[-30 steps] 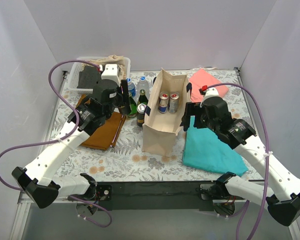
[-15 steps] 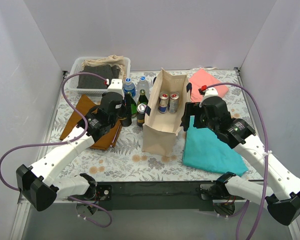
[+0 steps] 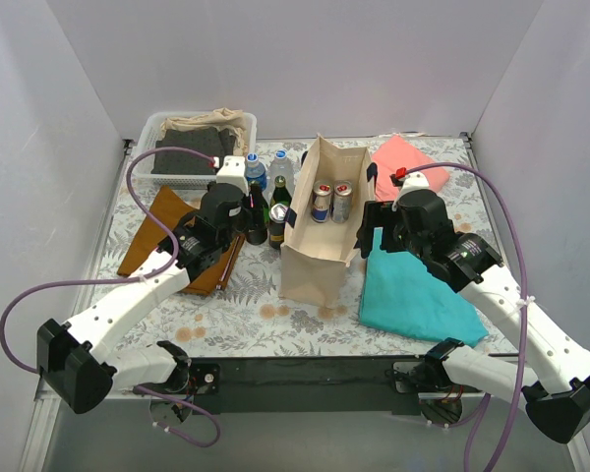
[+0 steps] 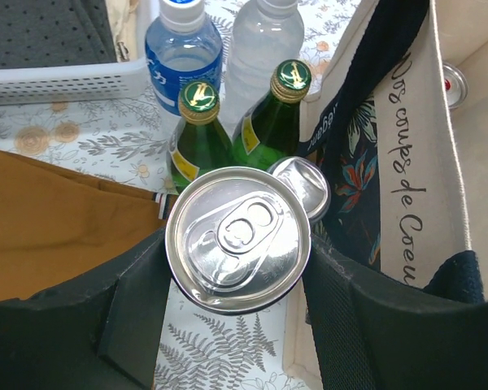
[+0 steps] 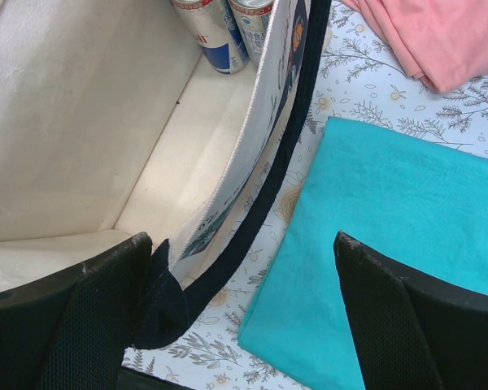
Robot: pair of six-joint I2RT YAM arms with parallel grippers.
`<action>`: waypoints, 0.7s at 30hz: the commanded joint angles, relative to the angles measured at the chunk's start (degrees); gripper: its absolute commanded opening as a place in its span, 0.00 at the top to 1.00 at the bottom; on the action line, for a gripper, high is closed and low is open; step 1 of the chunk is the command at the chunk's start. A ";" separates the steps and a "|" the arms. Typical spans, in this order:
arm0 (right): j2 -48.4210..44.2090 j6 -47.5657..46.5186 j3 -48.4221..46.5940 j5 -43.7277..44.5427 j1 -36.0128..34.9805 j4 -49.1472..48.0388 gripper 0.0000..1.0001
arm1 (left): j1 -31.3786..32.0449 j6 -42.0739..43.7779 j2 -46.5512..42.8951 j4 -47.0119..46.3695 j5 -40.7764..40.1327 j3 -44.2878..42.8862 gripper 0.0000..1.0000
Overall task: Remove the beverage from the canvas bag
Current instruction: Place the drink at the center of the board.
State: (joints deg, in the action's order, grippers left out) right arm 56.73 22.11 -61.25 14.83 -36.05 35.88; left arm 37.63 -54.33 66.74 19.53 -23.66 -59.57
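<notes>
— So, where do we stand with the left hand [image 4: 236,276]?
— We have it closed around a silver-topped can [image 4: 237,238], outside the canvas bag [image 3: 310,265] at its 9 o'clock, over the patterned surface [image 3: 275,315]. We cannot tell whether the can touches down.
— And the right hand [image 5: 244,276]?
— Wide open, holding nothing. It straddles the bag's 3 o'clock wall and navy handle [image 5: 268,187], one finger inside and one over the teal cloth [image 5: 407,227].
— What of the bag itself?
— Upright mid-surface, mouth open. Its near part is bare; two cans [image 3: 322,202] stand side by side at the 12 o'clock end.
— Beyond our held can?
— A small can [image 4: 302,185], two green bottles [image 4: 197,130], then two water bottles [image 4: 183,49], all outside the bag.
— How far along are we?
— We judge several drinks are out and the held can needs setting down; two cans remain to lift.
</notes>
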 commanded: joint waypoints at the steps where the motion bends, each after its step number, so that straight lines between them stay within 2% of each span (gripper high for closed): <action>1: -0.66 -0.75 -0.01 0.64 0.19 -0.90 0.03 | -0.19 1.15 -0.12 -7.57 1.51 1.20 1.00; 11: -0.30 -1.10 -0.45 0.38 0.11 -0.90 0.03 | -0.27 5.72 1.72 -13.11 -0.42 4.81 1.00; 21: 0.31 -1.19 -0.97 0.29 0.19 -0.90 0.03 | -0.19 6.51 2.87 -18.56 -4.46 8.23 1.00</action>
State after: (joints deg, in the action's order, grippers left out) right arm 56.75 22.06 -61.25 14.83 -36.05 35.88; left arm 37.60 -48.84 70.28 9.32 -24.40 -52.49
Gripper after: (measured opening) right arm 0.971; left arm 0.576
